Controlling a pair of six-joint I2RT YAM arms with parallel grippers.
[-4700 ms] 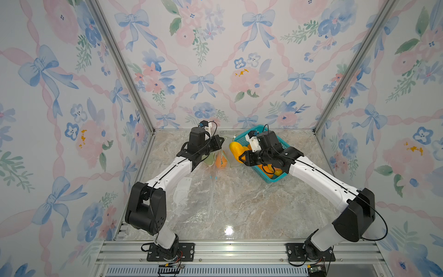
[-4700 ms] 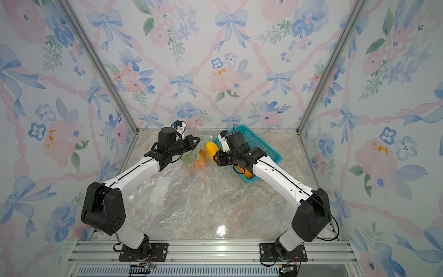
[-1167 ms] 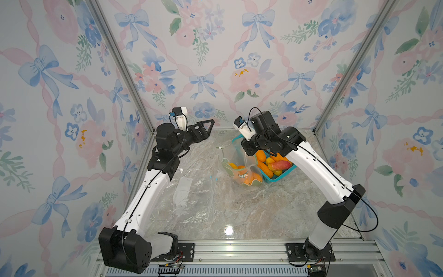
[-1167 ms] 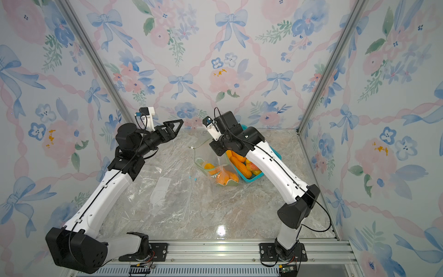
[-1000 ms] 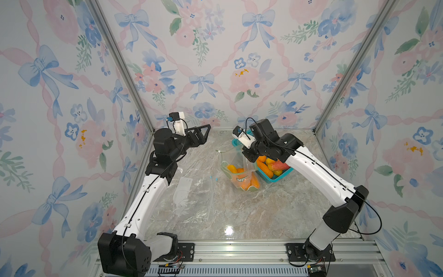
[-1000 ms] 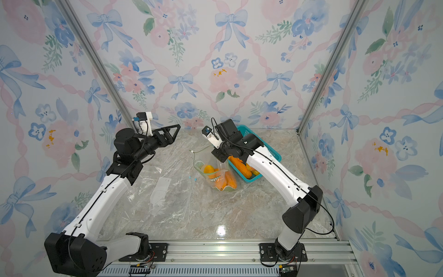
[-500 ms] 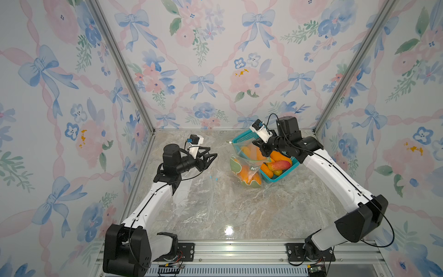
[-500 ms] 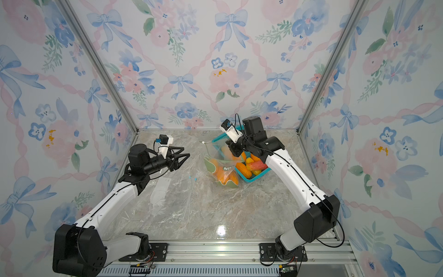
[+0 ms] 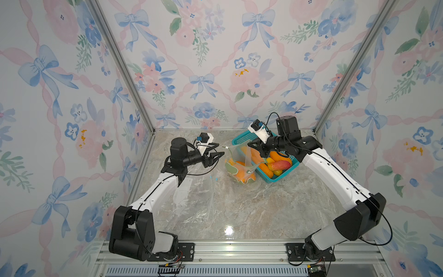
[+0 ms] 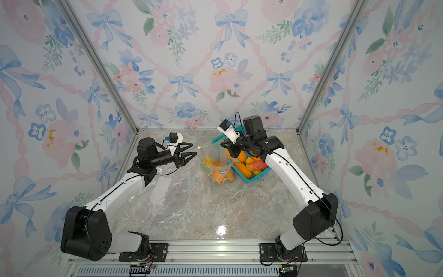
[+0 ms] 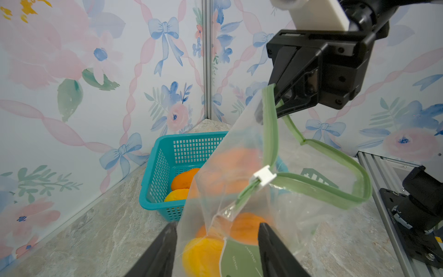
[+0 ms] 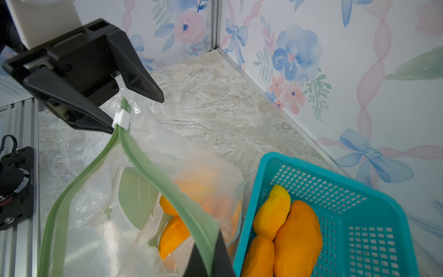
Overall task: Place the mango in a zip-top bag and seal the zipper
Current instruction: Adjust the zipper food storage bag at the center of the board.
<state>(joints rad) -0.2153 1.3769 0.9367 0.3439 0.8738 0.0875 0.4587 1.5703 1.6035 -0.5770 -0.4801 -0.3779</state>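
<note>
The left gripper held its jaws apart just beside the white slider of the zip-top bag. The mango lay in the bottom of that bag. The right gripper was clamped on the bag's green zipper strip, beside the teal basket.

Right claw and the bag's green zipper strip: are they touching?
Touching. The right wrist view shows the green zipper strip pinched between the shut fingers of the right claw; the left wrist view shows the same grip.
</note>
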